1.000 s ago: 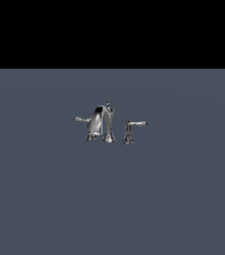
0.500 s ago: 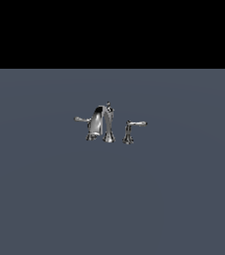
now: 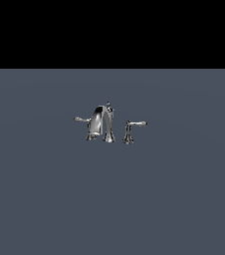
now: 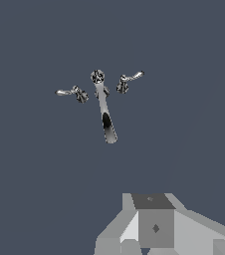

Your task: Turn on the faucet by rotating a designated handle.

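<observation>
grey-blue floor [image 3: 112, 199] fills most of the exterior view under a black band. grey gripper [image 4: 157, 231] body shows only in the wrist view, well apart from the chrome pieces; i cannot tell whether its jaws are apart or together. the faucet [image 3: 104, 123] sits near the middle of the floor, its arched spout [image 4: 107, 119] central. the handle [image 3: 132, 128] stands on its own slim post toward the exterior view's right, clear of the spout, lever pointing rightward
</observation>
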### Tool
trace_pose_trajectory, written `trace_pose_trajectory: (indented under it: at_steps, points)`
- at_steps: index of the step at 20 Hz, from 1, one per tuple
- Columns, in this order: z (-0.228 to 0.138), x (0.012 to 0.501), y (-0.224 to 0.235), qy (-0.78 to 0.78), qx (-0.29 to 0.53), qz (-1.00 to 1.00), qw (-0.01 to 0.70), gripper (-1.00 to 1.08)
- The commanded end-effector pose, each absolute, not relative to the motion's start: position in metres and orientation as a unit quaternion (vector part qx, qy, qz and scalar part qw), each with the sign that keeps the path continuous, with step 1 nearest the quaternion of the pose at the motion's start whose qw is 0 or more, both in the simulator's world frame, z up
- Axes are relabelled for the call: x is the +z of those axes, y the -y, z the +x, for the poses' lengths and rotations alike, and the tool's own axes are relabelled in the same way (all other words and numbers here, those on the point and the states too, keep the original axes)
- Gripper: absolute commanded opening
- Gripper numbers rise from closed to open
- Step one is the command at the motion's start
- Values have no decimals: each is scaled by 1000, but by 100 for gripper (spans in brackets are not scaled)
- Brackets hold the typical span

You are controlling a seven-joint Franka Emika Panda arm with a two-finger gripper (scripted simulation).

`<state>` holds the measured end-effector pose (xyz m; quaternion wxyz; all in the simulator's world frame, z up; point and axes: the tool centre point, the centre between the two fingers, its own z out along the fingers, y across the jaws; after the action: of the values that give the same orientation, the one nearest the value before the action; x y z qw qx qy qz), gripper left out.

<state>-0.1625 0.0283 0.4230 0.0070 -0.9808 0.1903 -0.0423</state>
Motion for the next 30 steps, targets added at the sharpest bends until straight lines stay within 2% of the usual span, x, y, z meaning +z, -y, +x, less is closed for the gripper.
trace_pose_trajectory:
  at_steps: [1,16,30]
  points:
    - [-148,407,-30,-221,-41,-974,7,-100]
    - [-61,317,-23,-395,-30,-918,8,-100]
    - [13,230,14,-549,-19,-836,4,-100]
